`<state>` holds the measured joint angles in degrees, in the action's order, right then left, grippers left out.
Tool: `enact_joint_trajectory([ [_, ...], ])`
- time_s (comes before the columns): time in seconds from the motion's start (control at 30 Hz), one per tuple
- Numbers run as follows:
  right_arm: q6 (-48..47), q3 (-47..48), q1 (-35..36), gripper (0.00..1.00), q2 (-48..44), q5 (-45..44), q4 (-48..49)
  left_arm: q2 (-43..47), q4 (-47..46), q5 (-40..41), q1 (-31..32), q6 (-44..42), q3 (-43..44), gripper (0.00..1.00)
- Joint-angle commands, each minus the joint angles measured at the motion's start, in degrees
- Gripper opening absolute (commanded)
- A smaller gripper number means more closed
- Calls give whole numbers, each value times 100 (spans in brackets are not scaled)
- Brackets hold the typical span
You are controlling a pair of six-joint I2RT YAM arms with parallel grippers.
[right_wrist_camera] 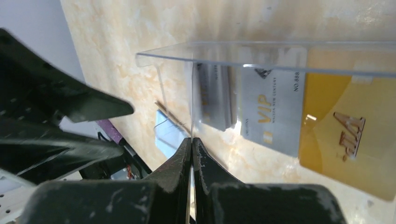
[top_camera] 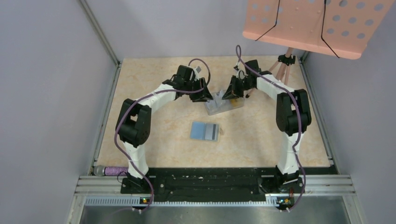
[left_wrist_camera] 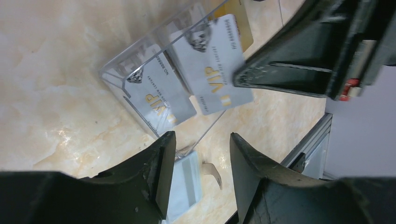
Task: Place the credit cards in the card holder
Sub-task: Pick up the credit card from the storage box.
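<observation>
Top external view shows the marbled beige counter (top_camera: 261,140) with the left arm (top_camera: 135,126) and the right arm (top_camera: 292,112) both reaching to its far middle, where their tips meet at opposite ends of a clear tray (top_camera: 225,106). A pink perforated board (top_camera: 317,25) hangs over the far right corner. The card holder (top_camera: 205,131) lies open and flat on the counter, blue-grey lining up, nearer the arm bases than the tray and apart from it. The clear tray holds the credit cards (left_wrist_camera: 161,95). In the left wrist view, two silvery cards marked VIP can be seen, and a gold card (right_wrist_camera: 345,135) sits at the end nearest the right arm. The left pincer (left_wrist_camera: 201,140) stands partly apart and holds nothing. The tray's near corner sits between its tips, with one finger (left_wrist_camera: 154,177) right at the tray's edge and the other clear of it. Part of the card holder shows on the counter below that gap. The right pincer (right_wrist_camera: 192,149) is pressed together, and a thin edge runs straight down into the seam between its tips, so it appears clamped on something thin. From the left wrist view its tip sits at the edge of one silver card (left_wrist_camera: 215,65), though whether it touches the card itself I cannot tell.
</observation>
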<state>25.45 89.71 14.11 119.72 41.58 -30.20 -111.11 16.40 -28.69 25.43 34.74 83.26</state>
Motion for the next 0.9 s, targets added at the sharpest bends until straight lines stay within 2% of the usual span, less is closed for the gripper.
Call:
enact_joint_trajectory([
  [0.0,-165,198,-5,0,-892,-206,-16,576,-75,286,-10,-117,-87,52],
  [0.3,-51,-164,6,0,-1555,18,155,1529,-223,262,-181,10,-1192,49],
  [0.57,-129,-1216,149,0,-2401,215,204,2454,171,114,-317,-51,-2552,45],
  [0.7,-64,-2063,315,0,-2839,218,428,2490,312,93,-338,-41,-3064,43],
  [0.87,88,-2888,438,0,-3259,278,822,2214,219,-37,-360,13,-3311,38],
])
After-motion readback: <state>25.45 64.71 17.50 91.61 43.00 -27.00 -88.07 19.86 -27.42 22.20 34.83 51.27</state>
